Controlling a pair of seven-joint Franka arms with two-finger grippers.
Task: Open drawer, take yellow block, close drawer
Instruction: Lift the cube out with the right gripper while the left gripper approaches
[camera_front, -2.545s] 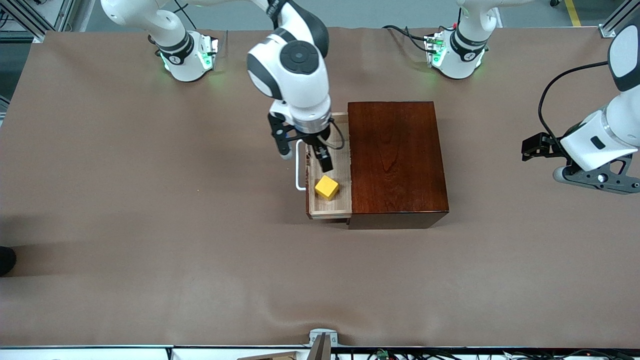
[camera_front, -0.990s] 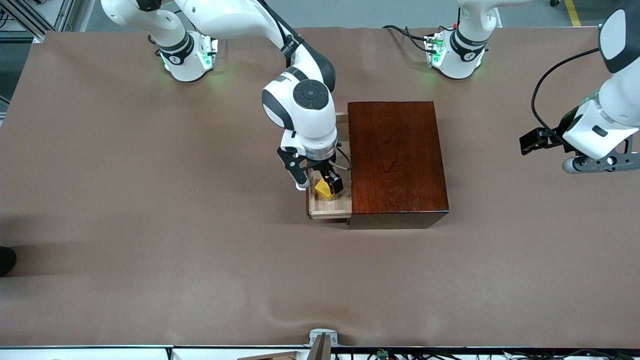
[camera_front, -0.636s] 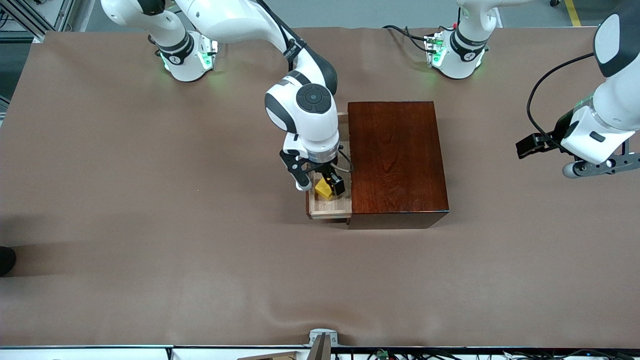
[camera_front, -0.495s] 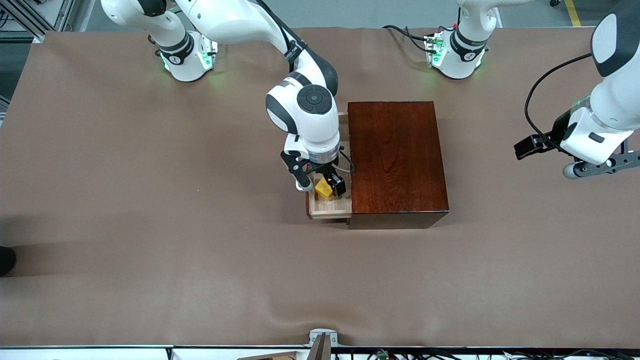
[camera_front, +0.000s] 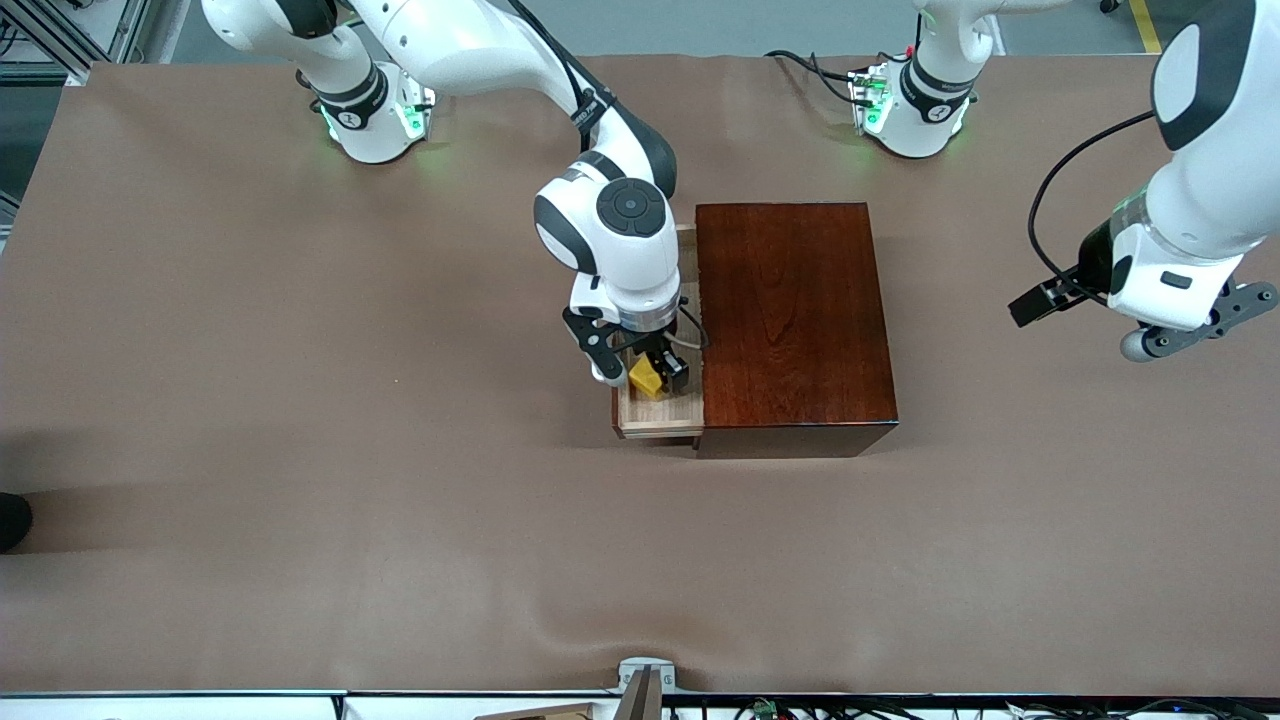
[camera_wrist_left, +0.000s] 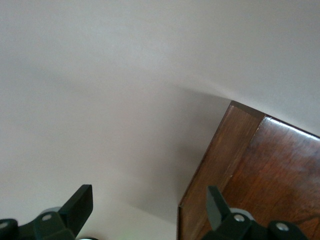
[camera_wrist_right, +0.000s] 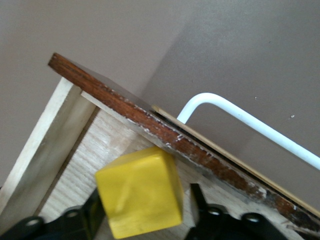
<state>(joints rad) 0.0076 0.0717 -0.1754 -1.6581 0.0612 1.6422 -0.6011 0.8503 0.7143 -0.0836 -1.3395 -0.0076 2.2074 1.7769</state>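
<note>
Both R gripper (camera_front: 647, 372) jaws pinch yellow block (camera_wrist_right: 140, 197) in drawer (camera_front: 655, 410)

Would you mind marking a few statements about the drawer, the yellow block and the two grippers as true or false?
1. The drawer is pulled open. True.
2. The yellow block lies on top of the wooden box. False: it is in the drawer.
3. The right gripper has its fingers either side of the block. True.
4. The left gripper holds the white handle. False: it is open and empty, over the table beside the box.
</note>
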